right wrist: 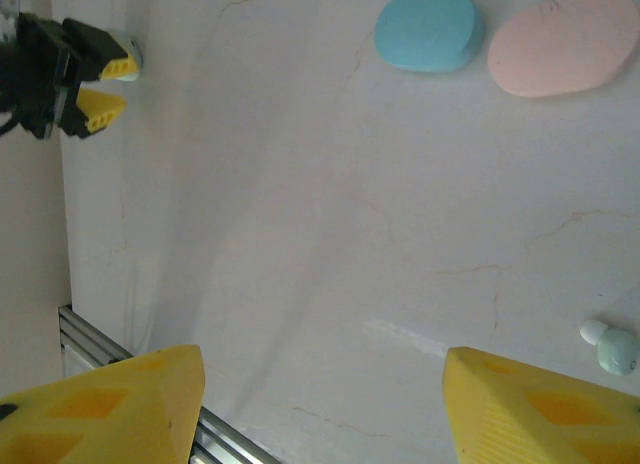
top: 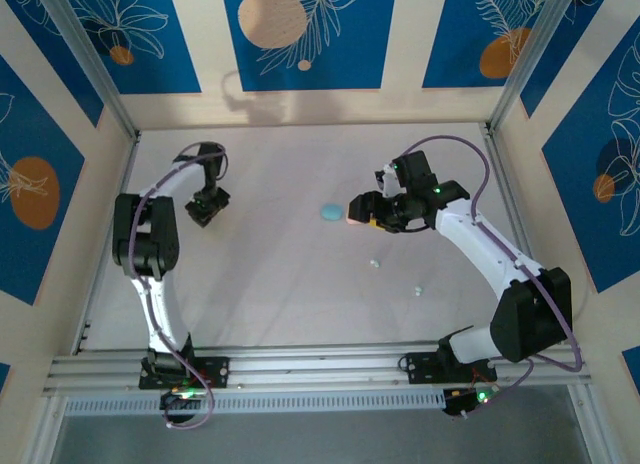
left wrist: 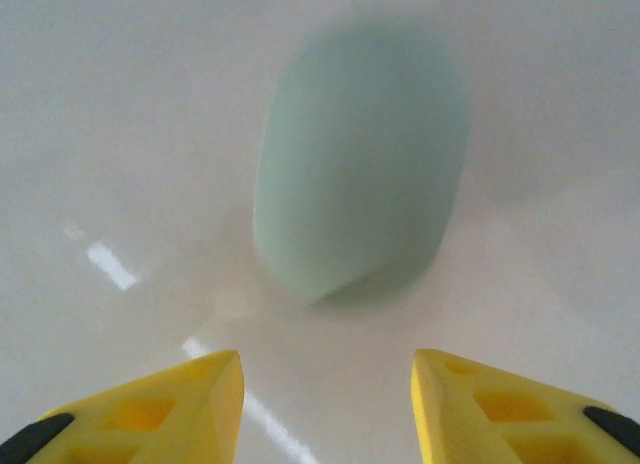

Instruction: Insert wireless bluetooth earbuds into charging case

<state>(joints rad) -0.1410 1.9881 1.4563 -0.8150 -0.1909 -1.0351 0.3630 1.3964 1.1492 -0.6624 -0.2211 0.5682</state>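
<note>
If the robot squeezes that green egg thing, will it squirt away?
The mint case looks smooth and rounded, so a squeeze could slip off its curved sides. It lies flat, so it probably won't roll, but on the shiny table it may skid.

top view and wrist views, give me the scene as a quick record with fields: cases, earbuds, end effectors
mint case: on the table, just beyond the left end effector, not between its fingers
left end effector: open, holding nothing
blue case: flat on the table, side by side with the pink case
right end effector: open, holding nothing
earbuds: two loose on the table, apart from the cases
</note>
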